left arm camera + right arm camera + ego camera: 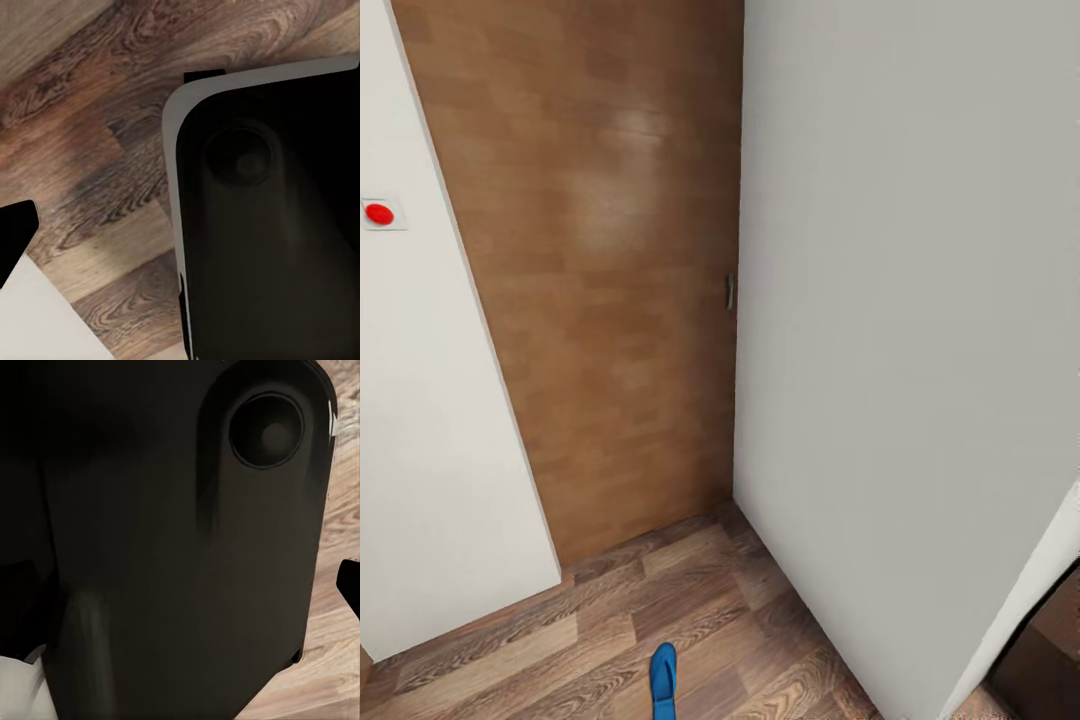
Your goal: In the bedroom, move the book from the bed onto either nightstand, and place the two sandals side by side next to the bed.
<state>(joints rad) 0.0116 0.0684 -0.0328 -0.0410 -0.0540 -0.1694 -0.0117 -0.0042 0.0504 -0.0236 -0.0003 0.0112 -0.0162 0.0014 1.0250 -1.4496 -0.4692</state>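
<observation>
- A brown wooden door (610, 270) stands shut at the far end of a narrow recess, and it serves here as the landmark.
- A small metal handle (729, 291) sits on the door's right edge, about halfway up.
- A white wall (440, 450) flanks the door on the left; a small white plate with a red button (379, 213) is fixed to it, left of the door and a little above the handle's height.
- A plain grey-white wall (900, 330) flanks the door on the right and runs from the door's foot toward the camera.
- A wood-plank floor (590, 630) spreads from the door's foot toward the camera.
- One blue sandal (663, 680) lies flat on the floor, well in front of the door and roughly in line with its right half, pointing lengthwise toward the door.
- The left wrist view looks down on planks with a dark, white-edged part of the robot's body (270, 217) over them.
- The right wrist view has the same kind of dark rounded body (180, 540) close up, with a strip of floor beside it.
- Whether either gripper is apart or together cannot be told from these pictures.
</observation>
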